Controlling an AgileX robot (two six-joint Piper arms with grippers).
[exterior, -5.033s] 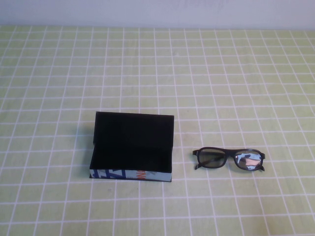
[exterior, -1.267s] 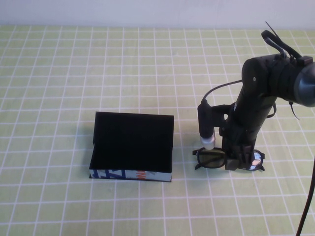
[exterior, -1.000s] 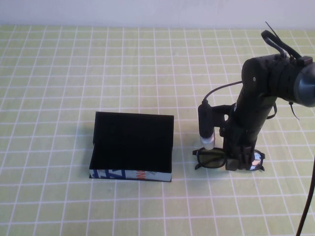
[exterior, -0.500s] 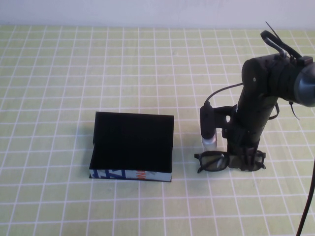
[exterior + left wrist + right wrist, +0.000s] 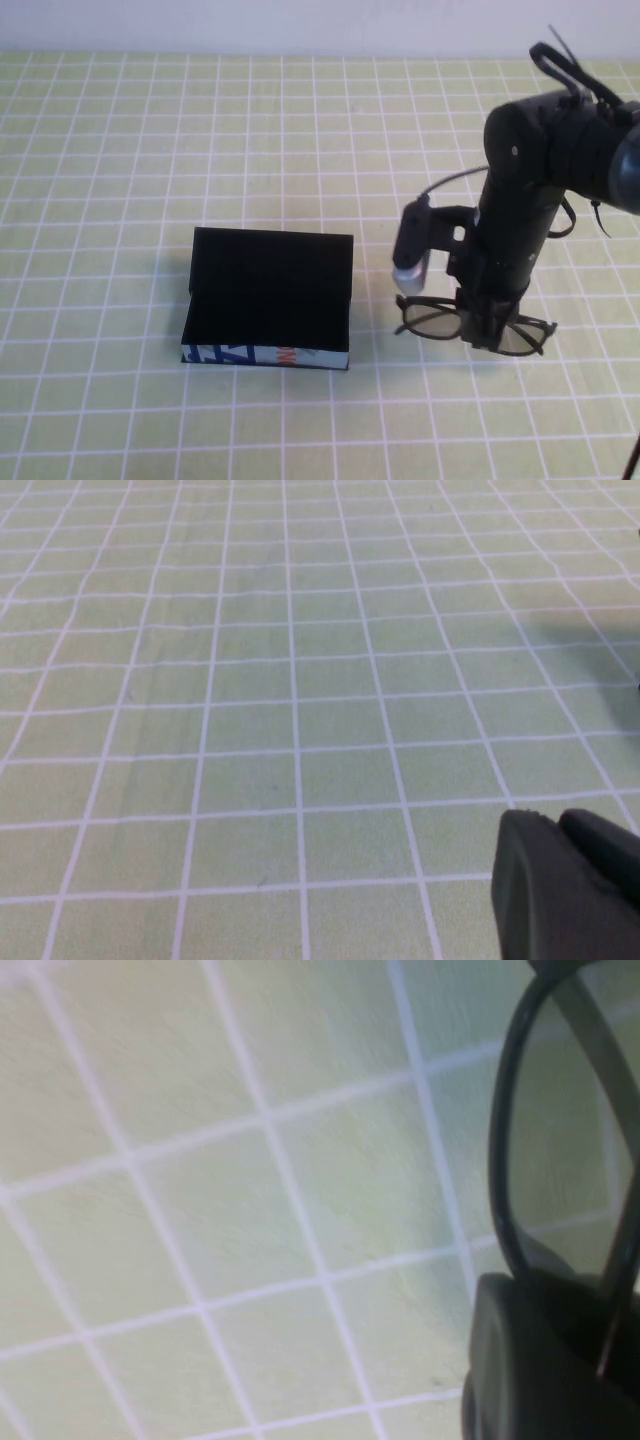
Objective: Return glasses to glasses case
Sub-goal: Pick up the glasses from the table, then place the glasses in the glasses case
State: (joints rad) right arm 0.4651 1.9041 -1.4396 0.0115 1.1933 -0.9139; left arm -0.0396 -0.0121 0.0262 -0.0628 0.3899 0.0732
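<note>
The glasses (image 5: 432, 320), black and thick-rimmed, hang tilted just above the table, to the right of the glasses case (image 5: 268, 300). My right gripper (image 5: 487, 335) comes down from above and is shut on the glasses near the bridge and right lens. In the right wrist view the dark rim (image 5: 505, 1160) runs into my gripper (image 5: 560, 1360). The case is a black box standing open, lid upright at the back, blue-and-white front with an orange mark. My left gripper (image 5: 570, 875) shows only in the left wrist view, fingers together over bare table.
A green cloth with a white grid (image 5: 150, 150) covers the whole table. The right arm's cable (image 5: 450, 180) loops beside the wrist. A pale wall (image 5: 300, 20) runs along the far edge.
The right gripper's jaws have closed on the glasses. The glasses have come up off the cloth and tilted, and the wrist has turned.
</note>
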